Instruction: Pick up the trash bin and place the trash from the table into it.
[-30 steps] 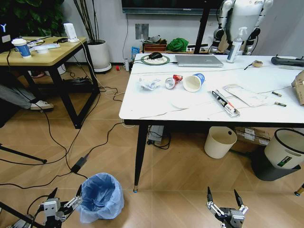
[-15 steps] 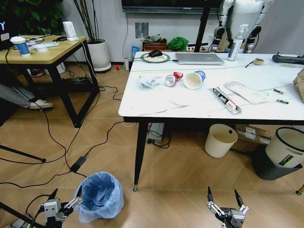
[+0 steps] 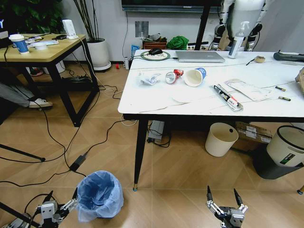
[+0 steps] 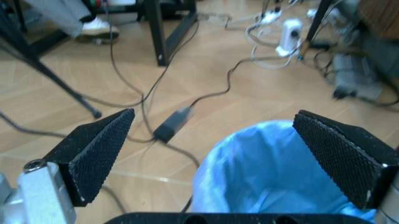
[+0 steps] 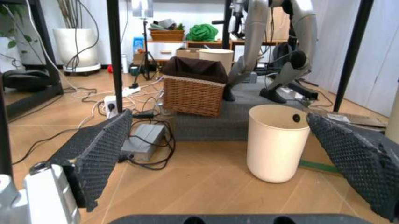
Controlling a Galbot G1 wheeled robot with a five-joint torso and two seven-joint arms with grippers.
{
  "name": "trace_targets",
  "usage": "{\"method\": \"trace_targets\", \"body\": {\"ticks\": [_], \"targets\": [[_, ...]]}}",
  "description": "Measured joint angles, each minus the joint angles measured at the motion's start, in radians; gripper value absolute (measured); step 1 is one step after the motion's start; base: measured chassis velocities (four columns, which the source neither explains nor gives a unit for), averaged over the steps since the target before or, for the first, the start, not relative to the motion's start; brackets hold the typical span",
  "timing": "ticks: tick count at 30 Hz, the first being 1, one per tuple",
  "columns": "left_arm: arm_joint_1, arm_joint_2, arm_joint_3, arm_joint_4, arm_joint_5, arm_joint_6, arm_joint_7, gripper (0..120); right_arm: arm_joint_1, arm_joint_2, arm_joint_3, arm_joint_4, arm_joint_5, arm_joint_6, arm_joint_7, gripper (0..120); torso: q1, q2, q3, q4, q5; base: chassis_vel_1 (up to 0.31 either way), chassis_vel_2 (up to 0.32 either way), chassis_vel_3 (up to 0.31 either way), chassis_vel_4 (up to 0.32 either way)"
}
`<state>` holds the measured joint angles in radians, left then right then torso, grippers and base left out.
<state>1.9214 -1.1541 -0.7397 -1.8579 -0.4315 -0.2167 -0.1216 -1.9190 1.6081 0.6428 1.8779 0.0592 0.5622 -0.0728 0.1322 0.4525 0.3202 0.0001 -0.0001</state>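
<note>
On wood floor: trash bin point(image 3: 98, 194) | table point(image 3: 156, 102): trash point(image 3: 172, 77) | both jaws wide, empty

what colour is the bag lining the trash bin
Translucent light blue; the trash bin shows best in the head view.

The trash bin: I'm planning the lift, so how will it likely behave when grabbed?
The trash bin looks small and empty, so probably light. Its crinkled blue bag drapes over the rim, so a grip there may slip. The left gripper is open beside it.
</note>
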Motion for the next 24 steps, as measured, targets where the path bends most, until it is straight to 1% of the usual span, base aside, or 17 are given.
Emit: {"method": "trace_targets", "body": {"ticks": [2,3,4,8,9,10,12,13,16,18,22,24], "targets": [[-0.019,0.005,-0.001,0.019,-0.019,0.037,0.009,100,0.0,0.0,-0.005,-0.006,-0.002,0.006,0.0,100,0.0,0.0,0.0,-0.0001,0.0001,0.0,0.0,0.0,0.0],[-0.037,0.008,-0.002,0.035,-0.023,0.069,0.001,100,0.0,0.0,-0.007,-0.009,-0.002,0.01,0.0,100,0.0,0.001,0.001,-0.0001,0.0001,0.0,0.0,0.0,0.0],[-0.037,0.008,-0.002,0.035,-0.023,0.069,0.001,100,0.0,0.0,-0.007,-0.009,-0.002,0.01,0.0,100,0.0,0.001,0.001,-0.0001,0.0001,0.0,0.0,0.0,0.0],[-0.101,0.015,0.003,0.088,-0.041,0.146,-0.021,100,0.001,0.0,-0.01,-0.018,-0.003,0.022,-0.001,100,0.001,0.002,0.001,0.0,0.0,0.0,0.0,0.0,0.0],[-0.103,0.015,0.003,0.09,-0.042,0.148,-0.021,100,0.001,0.0,-0.011,-0.018,-0.003,0.022,-0.001,100,0.001,0.002,0.002,0.0,0.0001,0.0,0.0,0.0,0.0],[-0.151,0.016,0.008,0.127,-0.063,0.194,-0.028,100,0.002,0.0,-0.012,-0.023,-0.003,0.029,-0.001,100,0.001,0.003,0.002,0.0,0.0,0.0,0.0,0.0,0.0],[-0.154,0.016,0.008,0.129,-0.063,0.196,-0.029,100,0.002,0.0,-0.012,-0.023,-0.003,0.029,-0.001,100,0.001,0.003,0.002,-0.0001,-0.0001,0.0,0.0,0.0,0.0],[-0.196,0.014,0.011,0.162,-0.068,0.22,-0.031,100,0.002,0.0,-0.015,-0.028,-0.003,0.033,-0.001,100,0.001,0.004,0.002,-0.0001,0.0,0.0,0.0,0.0,0.0],[-0.263,0.002,0.017,0.209,-0.069,0.263,-0.03,100,0.003,0.0,-0.024,-0.037,-0.003,0.039,-0.002,100,0.002,0.005,0.003,-0.0002,0.0,0.0,0.0,0.0,0.0],[-0.278,-0.001,0.018,0.221,-0.068,0.276,-0.027,100,0.004,0.0,-0.026,-0.04,-0.003,0.041,-0.002,100,0.002,0.005,0.003,0.0,0.0002,0.0,0.0,0.0,0.0],[-0.35,-0.004,0.032,0.275,-0.051,0.336,-0.004,100,0.001,0.0,-0.028,-0.047,-0.003,0.052,-0.002,100,0.002,0.006,0.004,-0.0002,0.0002,0.0,0.0,0.0,0.0],[-0.367,-0.001,0.042,0.29,-0.042,0.347,0.002,100,0.0,0.0,-0.027,-0.047,-0.003,0.053,-0.002,100,0.002,0.006,0.004,-0.0001,0.0001,0.0,0.0,0.0,0.0]]}}
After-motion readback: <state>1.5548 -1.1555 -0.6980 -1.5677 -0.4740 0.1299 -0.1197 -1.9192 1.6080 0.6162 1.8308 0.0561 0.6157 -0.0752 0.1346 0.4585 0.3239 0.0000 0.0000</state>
